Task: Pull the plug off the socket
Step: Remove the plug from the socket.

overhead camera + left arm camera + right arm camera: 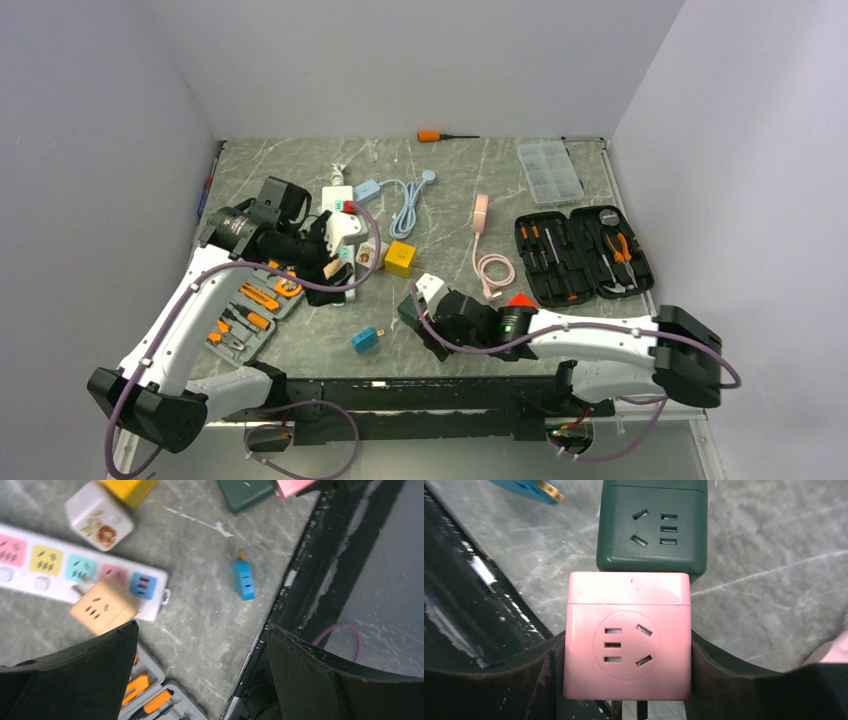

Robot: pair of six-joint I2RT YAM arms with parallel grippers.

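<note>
Five cube adapters are counted: a yellow cube (400, 258), a white cube (365, 255), a dark green cube (651, 527), a pink cube (626, 635) and a tan cube (102, 606). One small blue plug (243, 579) and two open tool cases, a black case (580, 255) and a grey case (250, 315), are also seen on the surface (450, 170).

The left fingers (75, 680) are spread wide above the socket (60, 582), with nothing held. The right fingers (744, 685) are pressed against both sides of the pink cube, which abuts the dark green cube.

The socket, a long white strip with pink, yellow, teal and blue outlets, is laid at the left of the surface. The tan cube is seen tilted on it beside the blue outlet; whether its prongs are seated cannot be told.
</note>
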